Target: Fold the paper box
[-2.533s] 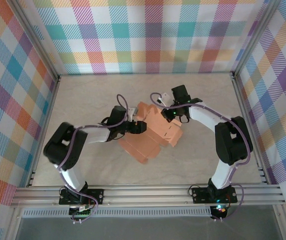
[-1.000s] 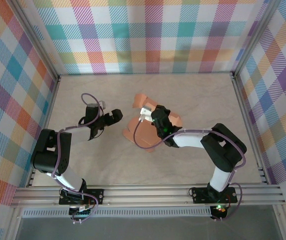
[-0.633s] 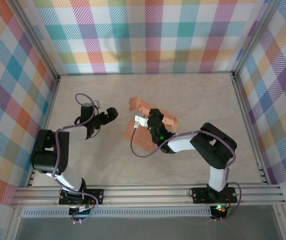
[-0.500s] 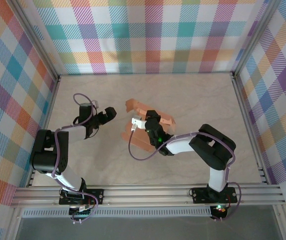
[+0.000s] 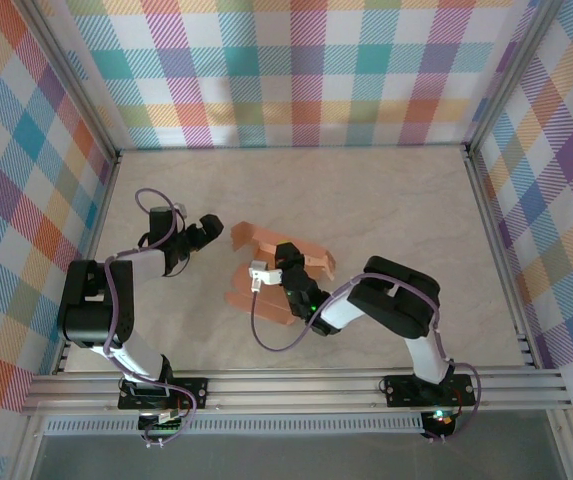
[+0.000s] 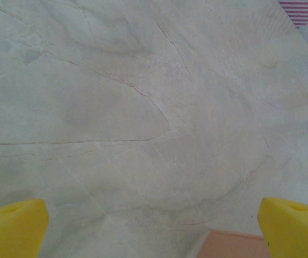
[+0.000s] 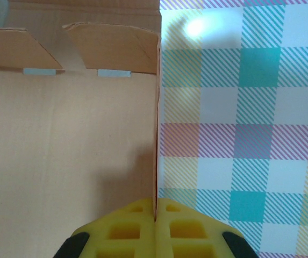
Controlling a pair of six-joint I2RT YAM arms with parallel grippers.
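The paper box (image 5: 253, 298) is salmon-orange card lying partly folded at the table's middle, with flaps raised at its far side (image 5: 247, 235). My right gripper (image 5: 285, 262) is over it, shut on one upright edge of the card. In the right wrist view that thin edge runs straight up from between the closed yellow fingers (image 7: 155, 215), the box's inner panel (image 7: 67, 150) spreads to the left, and two flaps stand at its far end. My left gripper (image 5: 209, 227) is just left of the box, open and holding nothing. A corner of the card (image 6: 234, 245) lies beyond its fingertips (image 6: 14, 228).
The marble-patterned table (image 5: 386, 200) is walled in by plaid panels (image 5: 306, 70) at the back and both sides. An aluminium rail (image 5: 296, 385) runs along the near edge. Bare tabletop stretches behind the box and to its right.
The right gripper has carried the box leftward, its arm folding in. The left gripper has drawn back to the left, staying open.
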